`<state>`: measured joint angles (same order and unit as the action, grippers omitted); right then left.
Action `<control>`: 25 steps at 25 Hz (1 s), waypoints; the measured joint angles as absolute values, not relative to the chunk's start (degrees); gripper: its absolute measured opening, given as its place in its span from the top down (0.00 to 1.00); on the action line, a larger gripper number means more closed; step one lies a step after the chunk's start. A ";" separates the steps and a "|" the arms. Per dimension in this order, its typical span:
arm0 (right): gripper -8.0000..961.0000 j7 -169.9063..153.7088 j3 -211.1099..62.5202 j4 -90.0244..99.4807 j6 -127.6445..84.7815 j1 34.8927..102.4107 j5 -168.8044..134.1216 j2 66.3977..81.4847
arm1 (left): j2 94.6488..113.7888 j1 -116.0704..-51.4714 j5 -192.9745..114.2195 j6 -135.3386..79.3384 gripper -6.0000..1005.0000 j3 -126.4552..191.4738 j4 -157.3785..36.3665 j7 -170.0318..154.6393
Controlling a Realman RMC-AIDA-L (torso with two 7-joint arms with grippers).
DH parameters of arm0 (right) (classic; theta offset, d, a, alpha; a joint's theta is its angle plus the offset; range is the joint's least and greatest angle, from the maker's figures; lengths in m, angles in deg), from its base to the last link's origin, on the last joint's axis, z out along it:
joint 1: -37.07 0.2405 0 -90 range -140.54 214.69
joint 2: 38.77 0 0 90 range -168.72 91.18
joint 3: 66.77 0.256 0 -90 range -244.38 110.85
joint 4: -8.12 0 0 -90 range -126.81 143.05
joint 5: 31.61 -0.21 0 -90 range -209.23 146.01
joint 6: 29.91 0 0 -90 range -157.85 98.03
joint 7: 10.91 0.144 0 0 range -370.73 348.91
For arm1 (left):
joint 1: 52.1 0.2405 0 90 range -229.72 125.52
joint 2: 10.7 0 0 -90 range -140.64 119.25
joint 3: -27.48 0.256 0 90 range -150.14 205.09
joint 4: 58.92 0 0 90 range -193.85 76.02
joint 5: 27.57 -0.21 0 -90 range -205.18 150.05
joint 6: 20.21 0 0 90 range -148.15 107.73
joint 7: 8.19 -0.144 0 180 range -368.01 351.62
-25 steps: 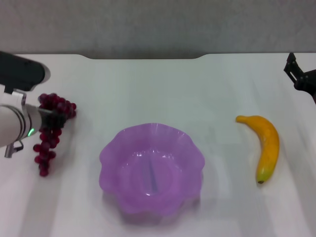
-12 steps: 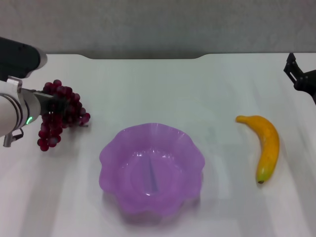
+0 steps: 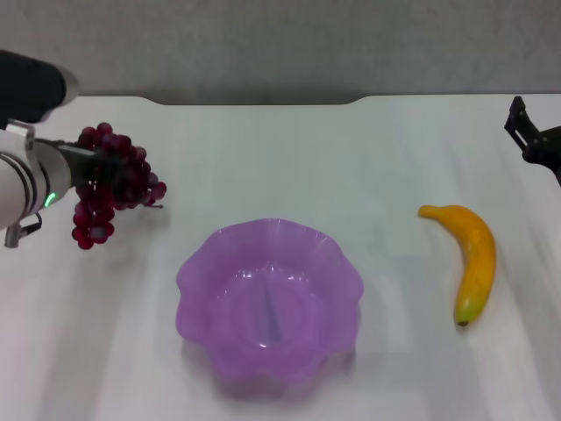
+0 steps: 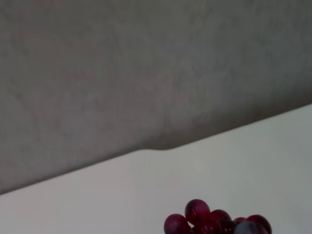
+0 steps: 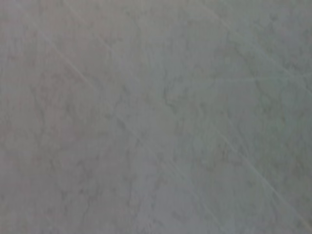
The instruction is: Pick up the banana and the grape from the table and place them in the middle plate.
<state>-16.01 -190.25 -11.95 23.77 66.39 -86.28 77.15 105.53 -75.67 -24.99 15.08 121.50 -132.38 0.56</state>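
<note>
My left gripper (image 3: pixel 91 172) is shut on the grape (image 3: pixel 120 178), a bunch of dark red-purple grapes that hangs from it above the table (image 3: pixel 289 162), to the far left of the middle plate (image 3: pixel 200 263). A few grapes of the bunch also show in the left wrist view (image 4: pixel 212 224). The purple scalloped plate sits empty at the centre front. The banana (image 3: pixel 476 259) lies on the table right of the plate. My right gripper (image 3: pixel 520 132) is open and empty at the far right edge, beyond the banana.
The table's dark notched back edge (image 3: pixel 254 100) runs behind everything. The right wrist view shows only a grey surface.
My left gripper has lifted the grape bunch off the table and carried it up and to the right. The right arm, banana and plate have not moved.
</note>
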 joint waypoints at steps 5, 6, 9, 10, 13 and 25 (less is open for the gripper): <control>0.08 -16.01 -190.25 -11.81 23.69 66.40 -86.28 77.15 | 105.50 -74.52 -24.92 17.04 0.56 121.51 -136.69 0.04; 0.08 -16.01 -190.25 -11.78 23.69 66.40 -86.28 77.16 | 105.50 -74.12 -24.89 18.16 0.56 121.50 -138.24 -0.32; 0.08 -16.01 -190.25 -11.73 23.72 66.39 -86.28 77.15 | 105.49 -72.39 -24.25 20.91 0.56 121.69 -143.21 -1.09; 0.08 -16.01 -190.24 -11.73 23.75 66.36 -86.28 77.15 | 105.50 -71.82 -23.41 21.60 0.56 121.73 -144.77 -1.49; 0.08 -16.01 -190.15 -11.72 23.79 66.19 -86.28 77.16 | 105.41 -70.04 -18.85 23.33 0.56 121.48 -149.30 -4.24; 0.08 -16.01 -189.65 -11.47 23.98 65.65 -86.37 77.03 | 105.37 -60.99 -6.21 27.60 0.57 121.01 -164.62 -15.90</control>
<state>-16.01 -189.65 -11.47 23.98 65.65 -86.37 77.03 105.37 -60.99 -6.21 27.60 121.01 -164.62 -15.90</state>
